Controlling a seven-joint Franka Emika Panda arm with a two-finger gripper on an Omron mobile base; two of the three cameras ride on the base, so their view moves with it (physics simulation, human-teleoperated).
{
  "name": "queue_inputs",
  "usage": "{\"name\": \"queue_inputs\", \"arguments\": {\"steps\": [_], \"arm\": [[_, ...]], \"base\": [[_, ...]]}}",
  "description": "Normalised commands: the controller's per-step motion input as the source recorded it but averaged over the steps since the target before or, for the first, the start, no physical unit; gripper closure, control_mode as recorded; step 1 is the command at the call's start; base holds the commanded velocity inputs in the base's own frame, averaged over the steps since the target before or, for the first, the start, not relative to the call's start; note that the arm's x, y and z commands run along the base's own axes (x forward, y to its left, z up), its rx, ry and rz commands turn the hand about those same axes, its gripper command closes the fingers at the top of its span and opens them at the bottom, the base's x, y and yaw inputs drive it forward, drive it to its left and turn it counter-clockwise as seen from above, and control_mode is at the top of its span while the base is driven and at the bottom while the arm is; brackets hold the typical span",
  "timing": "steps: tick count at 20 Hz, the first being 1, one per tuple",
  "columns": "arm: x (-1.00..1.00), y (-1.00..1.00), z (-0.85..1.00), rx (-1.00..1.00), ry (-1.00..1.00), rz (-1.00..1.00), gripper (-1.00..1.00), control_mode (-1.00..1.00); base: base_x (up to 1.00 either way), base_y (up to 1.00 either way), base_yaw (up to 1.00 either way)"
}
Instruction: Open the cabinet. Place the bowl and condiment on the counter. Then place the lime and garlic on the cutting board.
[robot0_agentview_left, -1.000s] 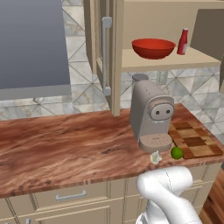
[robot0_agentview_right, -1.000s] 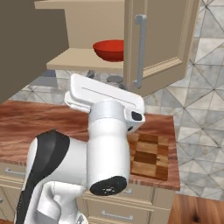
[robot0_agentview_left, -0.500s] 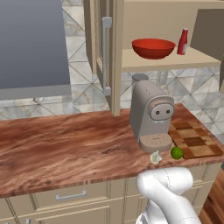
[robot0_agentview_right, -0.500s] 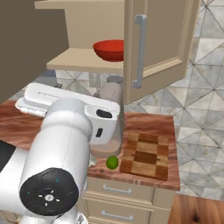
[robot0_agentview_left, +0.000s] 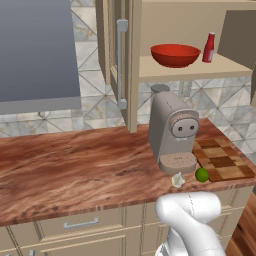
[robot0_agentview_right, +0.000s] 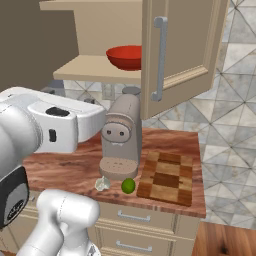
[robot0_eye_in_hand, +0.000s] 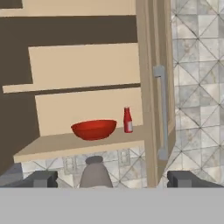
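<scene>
Gripper released, its fingertips set wide apart with nothing between them, aimed at the cabinet, whose doors stand swung open. On the lowest shelf sit the bowl and, just beside it toward the door with the silver handle, the condiment, upright. Directly below the shelf, a grey coffee machine stands on the counter. In front of the machine, near the counter's front edge, lie the garlic and the lime, close together; the lime is just beside the cutting board, which lies flat next to the machine.
</scene>
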Motion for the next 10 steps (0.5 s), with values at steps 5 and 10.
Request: {"name": "queue_inputs", "arguments": {"steps": [5, 10], "arm": [[0.00, -0.07, 0.00, 0.00, 0.01, -0.40, -1.00, -1.00], [0.00, -0.11, 0.00, 0.00, 0.01, -0.32, -1.00, -1.00]], "base": [[0.00, 0.00, 0.00], [0.00, 0.00, 0.00]]}}
